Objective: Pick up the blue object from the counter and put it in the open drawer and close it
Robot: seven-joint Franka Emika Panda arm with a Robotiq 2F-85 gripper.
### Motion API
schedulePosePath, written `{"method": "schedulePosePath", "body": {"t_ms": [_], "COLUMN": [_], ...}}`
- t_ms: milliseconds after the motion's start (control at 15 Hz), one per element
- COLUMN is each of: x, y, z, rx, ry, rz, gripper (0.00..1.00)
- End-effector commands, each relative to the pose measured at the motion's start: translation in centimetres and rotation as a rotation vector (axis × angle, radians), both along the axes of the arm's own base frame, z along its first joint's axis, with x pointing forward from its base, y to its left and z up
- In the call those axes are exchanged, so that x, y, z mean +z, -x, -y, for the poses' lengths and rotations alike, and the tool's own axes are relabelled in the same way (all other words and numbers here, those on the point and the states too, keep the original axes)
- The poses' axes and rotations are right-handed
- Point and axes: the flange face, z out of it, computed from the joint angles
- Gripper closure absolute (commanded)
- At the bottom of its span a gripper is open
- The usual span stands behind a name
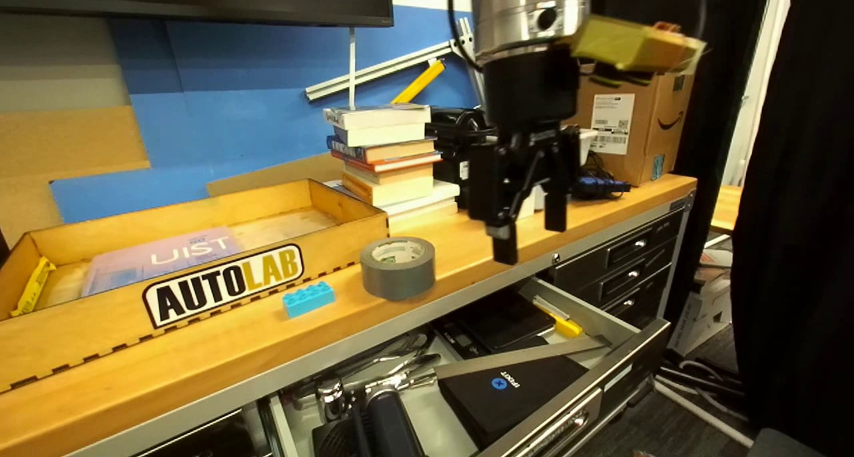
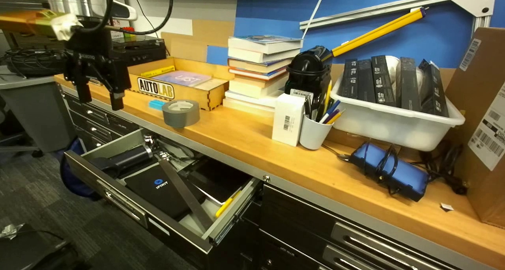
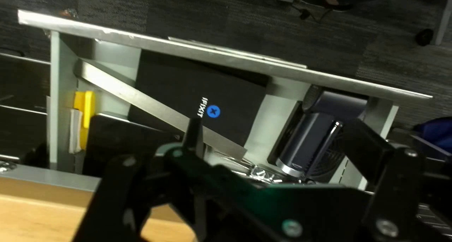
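A small light-blue toy brick (image 1: pixel 309 300) lies on the wooden counter (image 1: pixel 200 363) between the box tray and a tape roll. It also shows in an exterior view (image 2: pixel 157 104), partly behind the tape; it is out of view in the wrist view. A drawer (image 1: pixel 637 360) below the counter is pulled open, as also seen in an exterior view (image 2: pixel 185 240) and the wrist view (image 3: pixel 226 56). My gripper (image 1: pixel 530 233) is open with nothing between its fingers, held above the drawer area. It also shows in an exterior view (image 2: pixel 100 98) and the wrist view (image 3: pixel 273 127).
A grey tape roll (image 1: pixel 398 277) stands beside the brick. The AUTOLAB wooden tray (image 1: pixel 353 233) and a book stack (image 1: pixel 390 183) are behind. A blue device with cables (image 2: pixel 388 171) lies farther along. The drawer holds a black IFIXIT case (image 3: pixel 226 97), a metal strip and a dark hair-dryer-like tool (image 3: pixel 310 139).
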Motion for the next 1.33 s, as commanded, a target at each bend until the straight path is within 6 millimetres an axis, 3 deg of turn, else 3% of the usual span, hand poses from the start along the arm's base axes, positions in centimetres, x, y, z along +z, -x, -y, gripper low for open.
{"method": "schedulePosePath", "body": {"t_ms": [0,267,600,1267], "x": [-0.7,-2.4,-4.0,-8.7], "y": [-5.9,-10.1,-14.2,-20.2], "z": [-5.0,-9.7,-13.6,-15.0], "rx": [0.004,0.074,0.101,0.018], "ry": [-0.033,-0.025,-0.071,-0.079], "rz": [-0.03,-0.065,-0.017,0.099], "gripper": [0.0,0.0,0.0,0.0]}}
